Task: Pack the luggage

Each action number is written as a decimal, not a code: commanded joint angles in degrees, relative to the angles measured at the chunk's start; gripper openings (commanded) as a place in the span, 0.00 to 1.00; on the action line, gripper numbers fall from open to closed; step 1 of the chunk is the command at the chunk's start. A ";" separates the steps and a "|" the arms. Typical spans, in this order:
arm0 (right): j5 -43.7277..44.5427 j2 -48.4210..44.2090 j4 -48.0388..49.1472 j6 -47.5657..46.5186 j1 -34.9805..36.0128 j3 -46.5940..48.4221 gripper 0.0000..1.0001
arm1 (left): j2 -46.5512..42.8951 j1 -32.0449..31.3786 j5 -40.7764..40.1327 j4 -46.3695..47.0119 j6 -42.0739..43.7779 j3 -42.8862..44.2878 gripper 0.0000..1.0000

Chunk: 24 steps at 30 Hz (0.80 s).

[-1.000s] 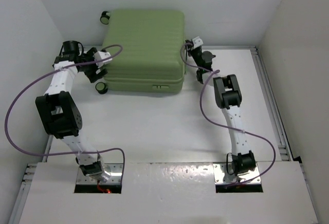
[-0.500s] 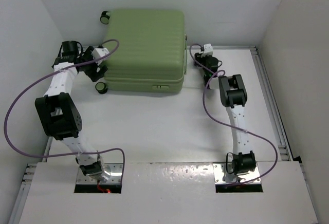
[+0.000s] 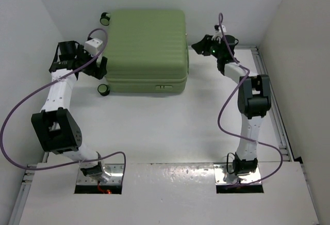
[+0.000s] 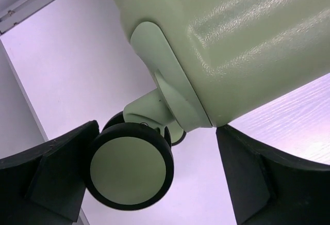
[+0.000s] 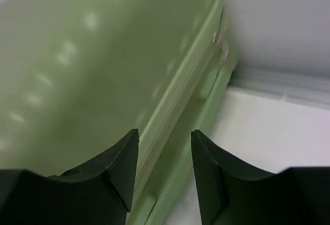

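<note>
Suitcase (image 3: 147,47) lies closed at the far end of the table (image 3: 154,127): stiff, slick, probably heavy. Left end effector (image 3: 101,67) gapes wide at a wheel (image 4: 129,171); right end effector (image 5: 164,168), narrowly parted, empty, faces the seam (image 5: 180,101), the likeliest hold

Luggage (image 3: 147,49): one large light-green hard-shell case, closed, lying flat on the bench (image 3: 154,132) at its far end, slightly left of centre. The broad ribbed face is up, with ribs running side to side in the top view. Corners are rounded. The seam (image 5: 178,111) along the right side shows both halves shut together. A small fitting (image 3: 163,86) in the same green sits on the near side wall. Two casters show on the left side: near wheel (image 3: 103,89) and far wheel (image 3: 105,17), one at each corner. Seen close in the left wrist view, a wheel (image 4: 129,169) has a black tyre and pale hub, on a green bracket (image 4: 165,96) under the corner. The shell is glossy and finely pebbled.
</note>
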 commanded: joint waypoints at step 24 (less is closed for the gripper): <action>14.15 12.55 -16.91 -8.93 5.59 11.94 0.45 | -16.47 -2.08 0.21 20.62 -13.80 -8.08 0.99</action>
